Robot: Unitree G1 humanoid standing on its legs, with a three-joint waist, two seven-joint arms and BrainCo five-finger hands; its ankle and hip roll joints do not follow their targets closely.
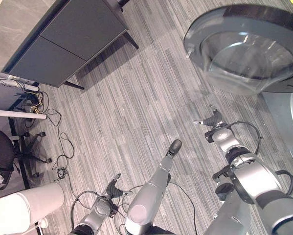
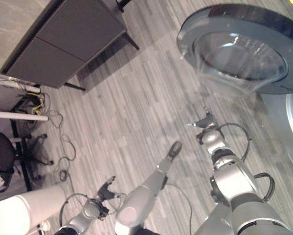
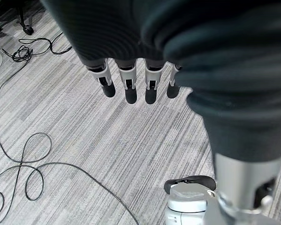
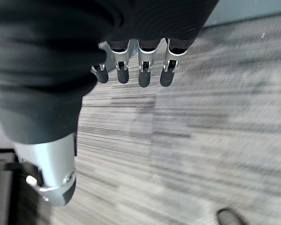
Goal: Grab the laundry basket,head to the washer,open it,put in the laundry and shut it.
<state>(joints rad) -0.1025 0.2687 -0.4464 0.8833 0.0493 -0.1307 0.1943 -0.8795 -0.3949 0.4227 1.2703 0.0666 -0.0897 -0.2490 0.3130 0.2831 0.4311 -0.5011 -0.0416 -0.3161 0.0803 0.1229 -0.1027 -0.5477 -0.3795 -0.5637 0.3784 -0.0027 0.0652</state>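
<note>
Currently, my notes:
Washer door (image 1: 246, 49): open, at 1 o'clock.
Left robot hand (image 1: 112, 188): fingers relaxed, empty.
Right robot hand (image 1: 213, 119): slack, empty.
Laundry basket: I see none.
Remaining: I judge shutting.

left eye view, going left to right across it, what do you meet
office chair → dark cabinet → left hand → right hand → washer door, swung open
</note>
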